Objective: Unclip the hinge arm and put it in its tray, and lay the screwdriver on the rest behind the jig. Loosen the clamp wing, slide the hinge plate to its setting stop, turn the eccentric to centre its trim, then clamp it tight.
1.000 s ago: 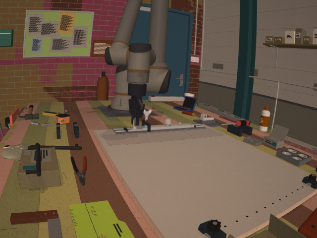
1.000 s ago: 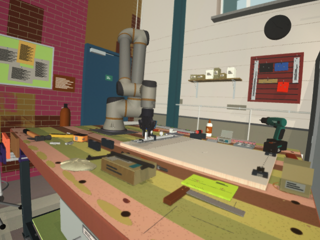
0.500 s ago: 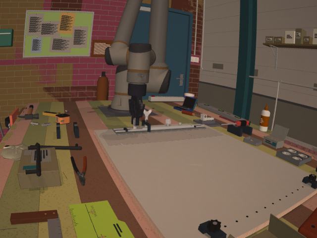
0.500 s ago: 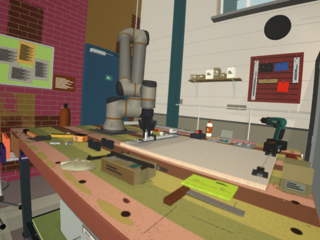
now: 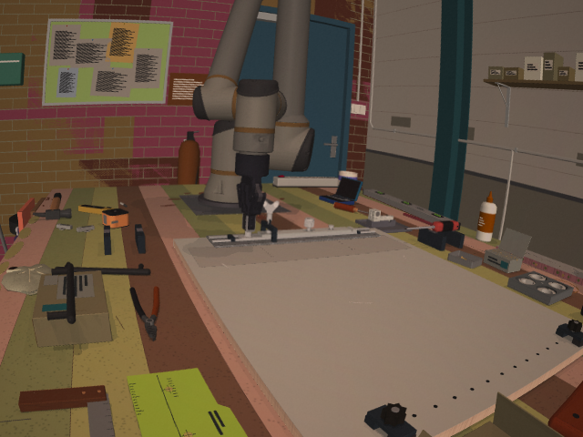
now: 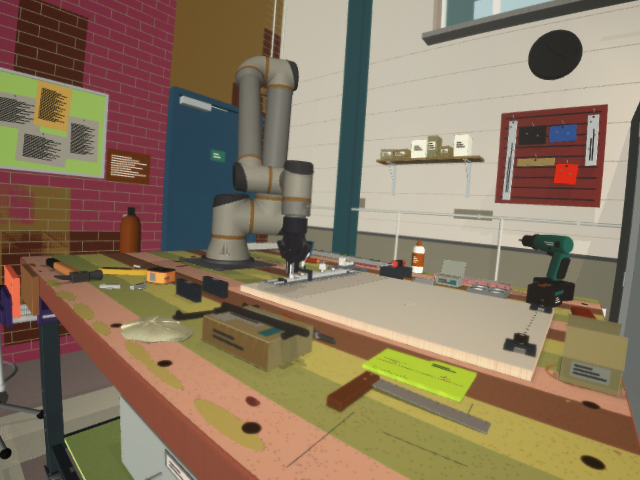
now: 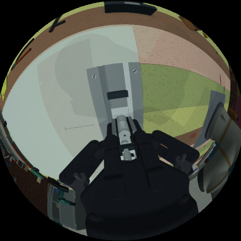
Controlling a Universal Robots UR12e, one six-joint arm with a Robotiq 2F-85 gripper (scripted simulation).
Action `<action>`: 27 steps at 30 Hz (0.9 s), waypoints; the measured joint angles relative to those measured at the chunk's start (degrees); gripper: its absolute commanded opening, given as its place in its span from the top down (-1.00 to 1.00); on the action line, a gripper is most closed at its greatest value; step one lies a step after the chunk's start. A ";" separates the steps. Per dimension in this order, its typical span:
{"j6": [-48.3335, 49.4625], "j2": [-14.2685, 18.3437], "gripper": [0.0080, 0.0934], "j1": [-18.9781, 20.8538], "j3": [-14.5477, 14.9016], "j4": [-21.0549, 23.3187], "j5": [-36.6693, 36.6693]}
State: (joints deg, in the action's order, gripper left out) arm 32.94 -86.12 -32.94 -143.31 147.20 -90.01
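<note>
At the far edge of the large grey board, the long jig rail [image 5: 292, 234] carries the hinge plate with its small pale eccentric knob [image 7: 122, 124], a white clamp wing [image 5: 270, 208] just to its left, and a dark stop block [image 7: 117, 94] further along the rail. The red-handled screwdriver [image 5: 435, 226] lies on the black rest at the right end of the jig. The hinge arm [image 5: 379, 216] sits on a grey tray behind the rail. My gripper [image 5: 248, 229] points straight down at the left part of the rail and is closed on the upright post left of the clamp wing.
The arm's base [image 5: 221, 188] stands just behind the jig. Left of the board lie pliers [image 5: 147, 310], a cardboard box [image 5: 70, 305] and a tape measure [image 5: 114, 217]. A glue bottle [image 5: 486, 217] and small trays stand to the right.
</note>
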 measured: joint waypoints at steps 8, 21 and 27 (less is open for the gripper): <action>0.00 0.00 1.00 0.00 0.00 0.01 0.00; 0.12 0.00 1.00 -0.09 0.06 -0.21 0.12; 0.21 0.02 1.00 -0.17 0.08 -0.22 0.12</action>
State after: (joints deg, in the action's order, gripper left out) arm 33.15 -86.10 -33.11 -143.22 146.98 -89.88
